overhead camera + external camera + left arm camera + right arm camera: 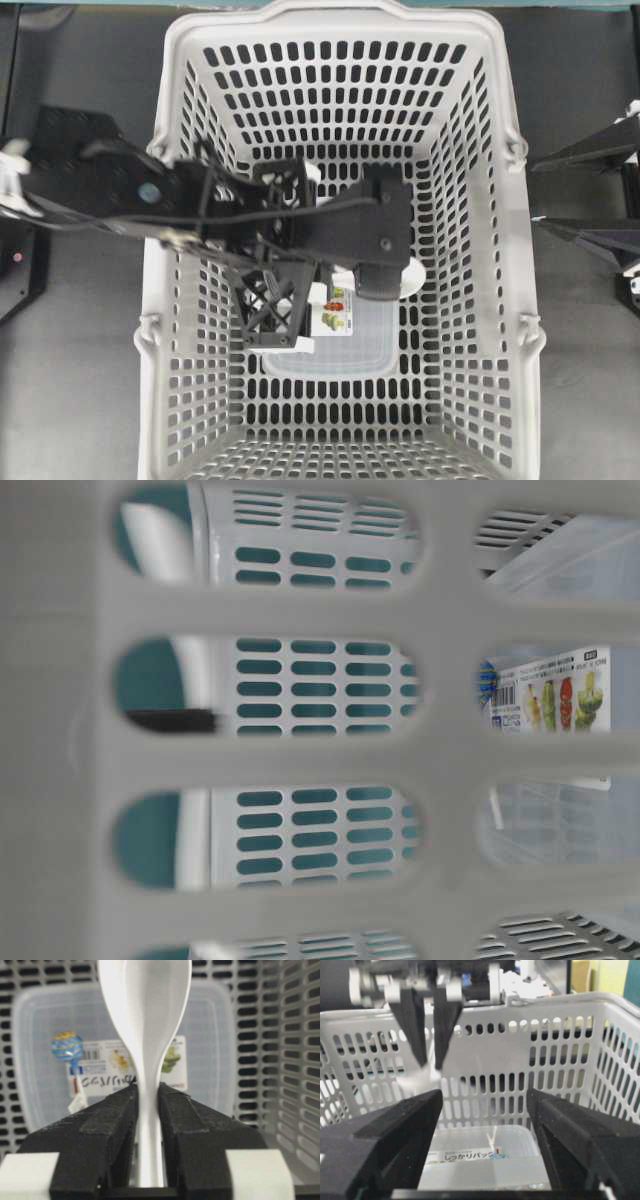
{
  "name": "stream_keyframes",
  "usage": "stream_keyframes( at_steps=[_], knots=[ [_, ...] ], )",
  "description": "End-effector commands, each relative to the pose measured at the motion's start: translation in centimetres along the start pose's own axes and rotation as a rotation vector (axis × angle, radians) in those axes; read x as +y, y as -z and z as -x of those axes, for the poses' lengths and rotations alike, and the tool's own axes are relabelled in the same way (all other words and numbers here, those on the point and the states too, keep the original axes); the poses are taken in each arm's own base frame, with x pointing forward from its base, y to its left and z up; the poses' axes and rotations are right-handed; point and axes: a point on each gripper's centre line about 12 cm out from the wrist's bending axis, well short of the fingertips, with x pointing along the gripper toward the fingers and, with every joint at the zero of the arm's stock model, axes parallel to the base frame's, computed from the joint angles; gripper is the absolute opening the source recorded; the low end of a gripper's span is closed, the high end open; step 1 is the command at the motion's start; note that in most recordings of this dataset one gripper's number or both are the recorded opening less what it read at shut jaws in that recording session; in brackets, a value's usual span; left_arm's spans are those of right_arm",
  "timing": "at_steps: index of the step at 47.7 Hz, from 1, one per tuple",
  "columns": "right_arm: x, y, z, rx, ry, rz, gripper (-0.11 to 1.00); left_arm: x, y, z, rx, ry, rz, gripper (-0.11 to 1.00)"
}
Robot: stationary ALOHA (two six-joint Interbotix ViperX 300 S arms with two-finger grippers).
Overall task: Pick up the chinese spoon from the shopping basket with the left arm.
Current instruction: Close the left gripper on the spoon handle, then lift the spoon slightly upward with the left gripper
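Note:
The chinese spoon (145, 1005) is glossy white, and its narrow handle is pinched between the black fingers of my left gripper (148, 1087), which is shut on it. Its deep bowl sticks out past the fingertips. From overhead, the left arm (370, 235) reaches into the shopping basket (330, 15) from the left. Only a white edge of the spoon (413, 278) shows beside the wrist. In the right wrist view the left gripper (431, 1062) hangs inside the basket with the spoon (418, 1081) blurred below its tips. My right gripper (485, 1125) is open and holds nothing.
A clear rectangular lidded container (350, 345) with a printed label lies on the basket floor under the spoon; the same container (215, 1035) fills the background of the left wrist view. The slotted basket wall (545, 1015) stands between the arms. The right gripper (545, 193) stays outside the basket's right rim.

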Motion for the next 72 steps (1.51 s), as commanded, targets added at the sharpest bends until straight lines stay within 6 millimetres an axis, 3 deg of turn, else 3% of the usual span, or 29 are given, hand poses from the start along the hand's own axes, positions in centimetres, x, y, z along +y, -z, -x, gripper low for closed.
stream_keyframes(
  at_steps=[1,72],
  knots=[
    [-0.1,-0.2,-0.1,-0.008,0.003,-0.003,0.66,0.5,-1.6,4.1,-0.078,0.0,0.015,0.12],
    [0.0,-0.3,-0.1,-0.014,0.002,-0.005,0.66,0.7,-2.0,3.3,-0.059,-0.007,0.019,0.12]
  ],
)
